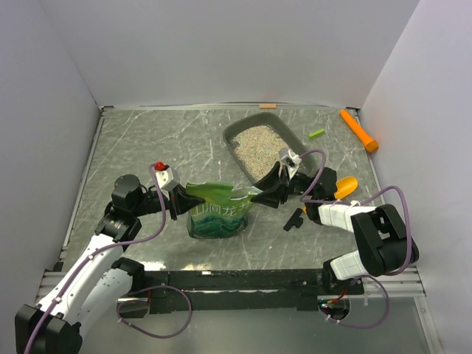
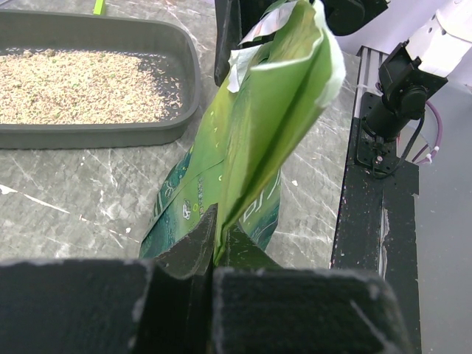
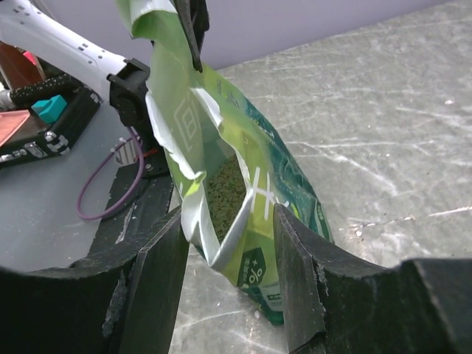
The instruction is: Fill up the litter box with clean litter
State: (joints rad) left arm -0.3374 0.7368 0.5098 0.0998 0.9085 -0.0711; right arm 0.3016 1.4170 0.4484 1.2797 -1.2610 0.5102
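Both top corners of the crinkled green foil bag (image 1: 216,217), which stands on the grey marbled tabletop (image 1: 147,140), are met. The left end effector (image 2: 216,232) is clamped on one folded corner. The right end effector (image 3: 228,221) has its fingers apart, straddling the torn open mouth. Just beyond the right end effector lies the shallow dark grey plastic litter box (image 1: 230,139), with fine beige clean litter (image 1: 258,147) covering its floor.

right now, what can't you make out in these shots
- Litter in the green bag, how much: right wrist, bag walls hide most.
- Right gripper touching the bag or not: right wrist, unclear.
- Orange scoop: top view, right arm covers part.
- Litter box: left wrist, cut by frame edge.
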